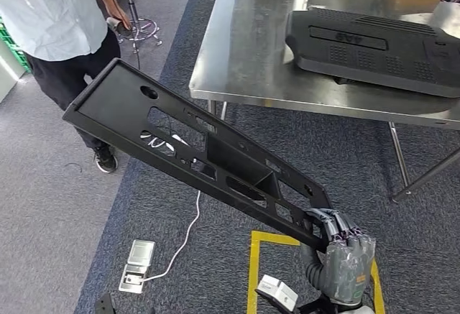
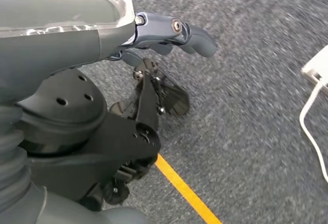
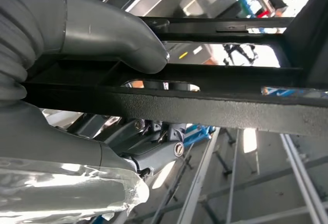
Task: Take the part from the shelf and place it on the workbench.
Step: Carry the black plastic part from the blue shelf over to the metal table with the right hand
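**Long black panel held by one end, short of the steel desk**

Head view: the right hand (image 1: 332, 236) grips the near end of a long black perforated panel (image 1: 179, 141), fingers wrapped over its edge. The panel sticks out from the hand and slopes upward, its far end beside a person (image 1: 60, 19) standing on the carpet. It hangs in the air in front of the stainless steel desk (image 1: 244, 55) and touches nothing else. On the desk lies a black moulded cover (image 1: 374, 48). Below the panel, a white cable (image 1: 184, 246) runs over the floor to a small metal floor box (image 1: 136, 264), and yellow floor tape (image 1: 255, 271) marks a square near the hand.

Left wrist view: the left hand (image 2: 155, 75) hangs over grey carpet with a strip of the yellow tape. Its fingers stretch out close together and the thumb is apart from them, holding nothing.

Right wrist view: the thumb (image 3: 116, 37) presses on one face of the panel's rough-textured rail (image 3: 217, 108), with the darker fingers (image 3: 162, 142) clamped on the opposite face.

The panel looks rigid, since it shows no sag along its length. Held at one end it will likely lever hard against the grip and swing wide when turned. A hold nearer the middle, or the free left hand supporting the far half, would steady it for setting down beside the cover.
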### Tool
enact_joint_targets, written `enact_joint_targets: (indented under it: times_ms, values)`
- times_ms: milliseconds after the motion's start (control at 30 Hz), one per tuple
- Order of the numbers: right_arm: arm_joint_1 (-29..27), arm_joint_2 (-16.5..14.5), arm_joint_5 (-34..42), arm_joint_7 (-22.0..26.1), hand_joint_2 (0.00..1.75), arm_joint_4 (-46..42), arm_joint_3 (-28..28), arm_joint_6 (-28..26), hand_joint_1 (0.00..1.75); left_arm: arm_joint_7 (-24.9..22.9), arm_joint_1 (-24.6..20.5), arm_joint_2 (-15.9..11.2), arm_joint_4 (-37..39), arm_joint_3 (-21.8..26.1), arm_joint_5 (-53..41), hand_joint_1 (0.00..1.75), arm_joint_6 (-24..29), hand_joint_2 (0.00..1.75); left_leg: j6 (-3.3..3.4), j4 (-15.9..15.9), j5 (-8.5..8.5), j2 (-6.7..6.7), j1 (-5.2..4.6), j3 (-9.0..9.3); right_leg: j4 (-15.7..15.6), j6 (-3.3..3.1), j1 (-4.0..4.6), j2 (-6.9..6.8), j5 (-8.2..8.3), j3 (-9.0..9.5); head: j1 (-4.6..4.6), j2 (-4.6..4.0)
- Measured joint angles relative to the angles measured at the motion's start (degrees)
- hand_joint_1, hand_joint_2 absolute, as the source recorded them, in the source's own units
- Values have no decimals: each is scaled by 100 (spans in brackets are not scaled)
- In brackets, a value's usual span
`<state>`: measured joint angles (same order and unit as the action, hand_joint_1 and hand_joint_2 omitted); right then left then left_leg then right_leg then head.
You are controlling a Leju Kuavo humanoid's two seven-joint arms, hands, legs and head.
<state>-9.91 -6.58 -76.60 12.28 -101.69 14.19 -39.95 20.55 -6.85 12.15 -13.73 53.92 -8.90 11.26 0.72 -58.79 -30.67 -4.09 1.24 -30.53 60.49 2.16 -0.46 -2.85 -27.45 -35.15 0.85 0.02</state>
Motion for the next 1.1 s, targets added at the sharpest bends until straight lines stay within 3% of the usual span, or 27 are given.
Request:
enact_joint_targets:
  times_ms: [67, 133, 200, 267, 300, 333, 400, 433, 533, 667, 700, 767, 833, 867, 900, 967, 1000, 1033, 1100]
  values:
    - [5, 0, 16, 1, 175, -1, 1, 0, 175, -1, -3, 0, 0, 0, -3, 0, 1, 175, -64, 16, -33, -77, -21, 38, -175, -77, 58, -64, -10, 79, 5, 0]
    - [-3, -2, 36, 9, 175, -5, -2, -1, 175, -2, -9, -1, 0, -1, -3, 0, -7, 175, -118, 39, -66, -128, -10, 85, -202, -145, 51, 27, -6, 82, 7, 0]
    - [2, -9, 34, 28, 175, -13, 0, -1, 175, 5, -11, -5, 0, -2, -3, 0, -32, 175, -132, -72, -144, 3, 3, 62, -234, -202, 37, 97, -3, 116, 14, 0]
    - [13, -14, 14, 50, 175, -11, 6, 0, 175, 34, -10, -12, 0, -2, -3, 0, -77, 175, 52, -113, -115, 152, -8, 38, -216, -226, 64, 158, -37, 148, 24, 0]
    - [16, -15, 1, 60, 175, -6, 8, 1, 175, 57, -10, -15, 0, -2, -3, 0, -117, 175, 129, -60, -77, 158, -12, 61, -199, -232, 87, 180, -57, 155, 32, 0]
    - [16, -14, -11, 67, 175, -1, 9, 0, 175, 84, -14, -18, 0, -2, -3, 0, -166, 175, 133, 12, -63, 155, -7, 103, -188, -245, 101, 200, -78, 162, 33, 0]
    - [23, -13, -33, 97, 175, 10, 10, 0, 175, 123, -16, -19, 0, -2, -4, 0, -268, 175, -19, 77, -89, 152, 13, 152, -179, -261, 110, 213, -94, 158, 39, 0]
    - [29, -13, -47, 121, 175, 14, 11, 0, 175, 134, -15, -19, 0, -2, -3, 0, -303, 175, -75, 92, -81, 153, 18, 159, -176, -264, 110, 213, -98, 156, 37, 0]
    - [59, -15, -127, 204, 175, 16, 13, 0, 175, 148, -11, -20, 0, -2, -2, 0, -366, 175, -79, 91, -89, 154, 18, 159, -184, -259, 100, 212, -95, 154, 36, 0]
    - [88, -51, -243, 246, 175, -8, 19, -1, 175, 173, -14, -22, 0, -2, -2, 0, -432, 175, 29, 324, 12, 153, 25, 278, -261, -192, 71, 215, -82, 202, 39, 0]
    - [99, -60, -267, 243, 175, -17, 21, -2, 175, 178, -16, -20, 0, -2, -2, 0, -437, 175, 44, 441, 59, 149, 49, 354, -172, -158, 65, 226, -133, 174, 37, 1]
    - [113, -61, -293, 234, 175, -21, 22, -2, 175, 179, -17, -14, 0, -2, -3, 0, -434, 175, 35, 559, 92, 145, 101, 473, 368, -73, 22, 249, -365, -79, 27, 1]
    - [102, -57, -296, 227, 175, -15, 21, -1, 175, 175, -10, -11, 0, -1, -2, 0, -428, 175, -24, 565, 47, 149, 154, 543, 1055, 33, -59, 257, -547, -471, 25, 0]
    - [95, -55, -296, 226, 175, -13, 20, 0, 175, 175, -1, -10, 0, -1, -2, 0, -424, 175, -72, 564, 9, 153, 189, 588, 1189, 91, -105, 255, -506, -582, 25, 0]
    - [92, -54, -296, 226, 175, -11, 18, 0, 175, 175, 8, -10, 0, 0, -2, 0, -420, 175, -127, 560, -38, 160, 233, 647, 1090, 154, -152, 252, -342, -580, 25, 1]
    - [94, -52, -286, 228, 175, -9, 16, 1, 175, 175, 18, -13, 0, 0, -2, 0, -413, 175, -259, 536, -161, 171, 323, 779, 442, 302, -234, 226, 96, -325, 21, 1]
    - [97, -53, -278, 233, 175, -10, 16, 1, 175, 174, 11, -18, 1, -1, -2, 0, -411, 175, -334, 502, -229, 175, 344, 822, 142, 333, -252, 216, 202, -188, -3, 1]
    - [98, -55, -267, 240, 175, -11, 15, 2, 175, 173, 4, -24, 1, -2, -7, 0, -411, 175, -397, 482, -281, 175, 349, 843, -16, 296, -254, 209, 202, -116, -20, 0]
    - [93, -60, -251, 255, 175, -17, 8, 3, 175, 173, -3, -33, 1, -3, -13, 0, -409, 175, -475, 472, -320, 173, 329, 850, -29, 108, -230, 226, 50, -117, -33, 0]
